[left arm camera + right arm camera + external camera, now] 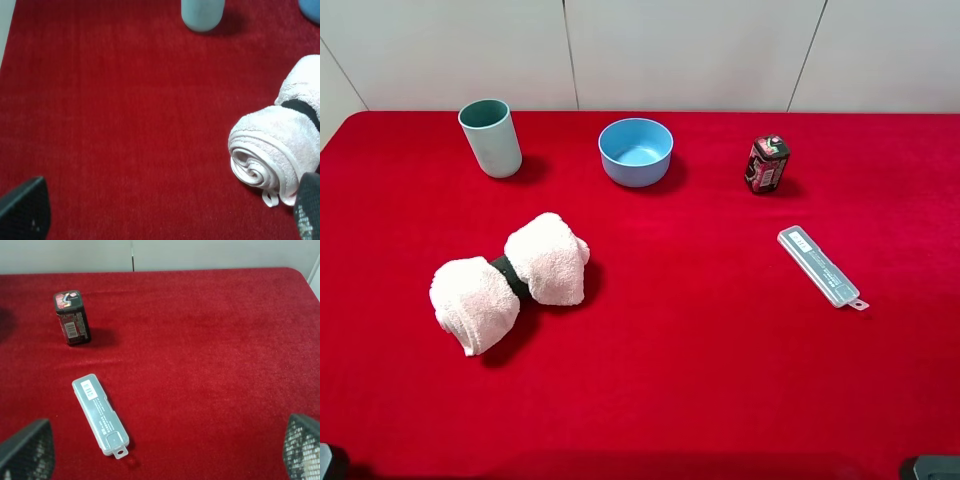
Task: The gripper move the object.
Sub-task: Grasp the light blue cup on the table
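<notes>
At the near edge of the red cloth (700, 390), the left gripper (165, 212) and right gripper (165, 450) each show two black fingertips spread wide, with only bare cloth between them; neither holds anything.

Beyond the left gripper lies a rolled pale towel (510, 280), bound at its middle by a black band (509, 274). One spiral end faces the left wrist camera, near one fingertip.

Beyond the right gripper lies a flat clear case (820, 266), set at an angle with its tab end nearer.

Along the far edge, left to right in the high view:
- cup (490, 137), upright with its mouth up, far left, well apart from both grippers and touching nothing
- bowl (635, 151), upright, near the middle
- dark tin (766, 164), upright, beyond the case

A white panelled wall (680, 50) stands behind.
</notes>
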Available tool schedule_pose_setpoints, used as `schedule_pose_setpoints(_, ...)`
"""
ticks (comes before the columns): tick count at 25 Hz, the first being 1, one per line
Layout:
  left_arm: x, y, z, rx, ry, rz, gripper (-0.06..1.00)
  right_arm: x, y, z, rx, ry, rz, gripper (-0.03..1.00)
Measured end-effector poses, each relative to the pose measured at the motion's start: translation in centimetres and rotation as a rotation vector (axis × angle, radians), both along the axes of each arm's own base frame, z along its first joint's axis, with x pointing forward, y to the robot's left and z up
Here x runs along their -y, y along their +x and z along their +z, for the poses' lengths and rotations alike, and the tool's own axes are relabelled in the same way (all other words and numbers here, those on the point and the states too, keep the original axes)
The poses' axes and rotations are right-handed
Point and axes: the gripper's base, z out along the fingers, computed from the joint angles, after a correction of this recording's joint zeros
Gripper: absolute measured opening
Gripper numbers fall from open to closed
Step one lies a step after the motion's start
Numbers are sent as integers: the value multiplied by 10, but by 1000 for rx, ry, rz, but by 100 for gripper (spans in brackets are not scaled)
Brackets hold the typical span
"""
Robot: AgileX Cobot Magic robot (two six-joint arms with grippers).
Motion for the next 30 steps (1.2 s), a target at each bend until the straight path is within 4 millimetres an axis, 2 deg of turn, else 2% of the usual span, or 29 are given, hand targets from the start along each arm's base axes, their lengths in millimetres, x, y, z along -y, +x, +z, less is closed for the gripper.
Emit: schedule_pose_setpoints(30, 0, 0, 0, 0, 0, 0, 96, 0, 0, 0, -1, 3, 2, 69)
